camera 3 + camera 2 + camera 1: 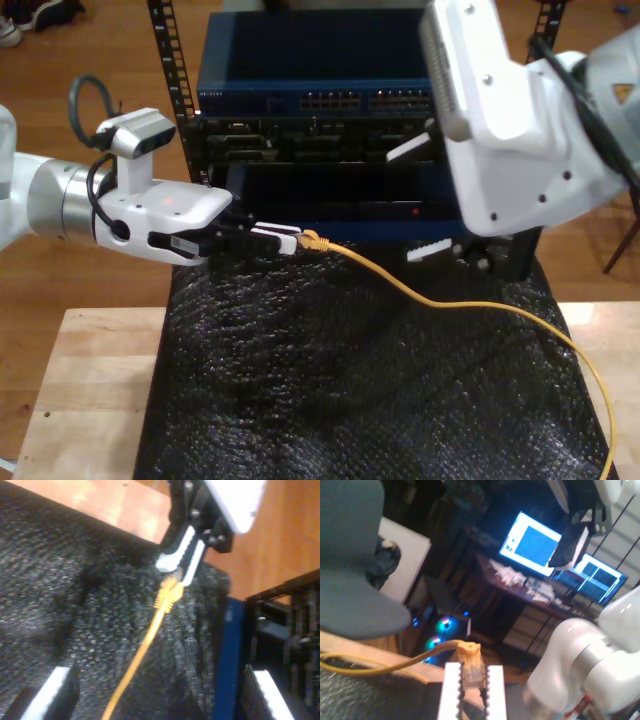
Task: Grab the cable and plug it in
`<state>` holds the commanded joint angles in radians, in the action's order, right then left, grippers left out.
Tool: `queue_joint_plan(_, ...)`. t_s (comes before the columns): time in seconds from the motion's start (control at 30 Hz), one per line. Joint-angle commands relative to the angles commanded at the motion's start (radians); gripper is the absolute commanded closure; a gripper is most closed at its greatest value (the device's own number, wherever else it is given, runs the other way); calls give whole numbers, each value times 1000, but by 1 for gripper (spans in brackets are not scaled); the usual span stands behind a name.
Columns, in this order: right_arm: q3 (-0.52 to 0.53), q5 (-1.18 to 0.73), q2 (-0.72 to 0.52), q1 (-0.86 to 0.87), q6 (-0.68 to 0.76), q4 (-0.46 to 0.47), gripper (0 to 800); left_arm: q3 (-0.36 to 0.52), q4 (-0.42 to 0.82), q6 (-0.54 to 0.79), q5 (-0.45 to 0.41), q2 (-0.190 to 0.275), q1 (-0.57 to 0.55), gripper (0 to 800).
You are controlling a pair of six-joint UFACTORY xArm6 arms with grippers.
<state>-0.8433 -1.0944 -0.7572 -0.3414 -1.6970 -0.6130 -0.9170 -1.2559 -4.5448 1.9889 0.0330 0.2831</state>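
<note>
The yellow-orange cable [450,300] trails over the black mat and off the exterior view's lower right. Its boot and clear plug [312,240] point into my first gripper. My first gripper [290,238] comes in from the exterior view's left and is shut on the plug end; the plug [470,667] sits between its white ribbed fingers [451,692]. The second wrist view looks down on that gripper [177,570] and the cable [145,645]. My second gripper [420,200] hangs open at the exterior view's right, in front of the rack, with nothing between its fingers [55,690].
A dark equipment rack holds a blue network switch [370,100] with rows of ports, behind the black foam mat [350,380] on a wooden table [90,380]. The other arm's white body [590,670] and lit monitors [535,545] show in the first wrist view.
</note>
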Motion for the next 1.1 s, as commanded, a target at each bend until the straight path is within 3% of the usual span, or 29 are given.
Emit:
queue_joint_plan(0.5, 107, 296, 0, -218, -57, 2, 21, 23, -72, -8, 133, -61, 0, 798)
queue_joint_plan(1.1, 133, 396, -28, -269, -63, 2, 58, 31, -117, -8, 298, -86, -2, 798)
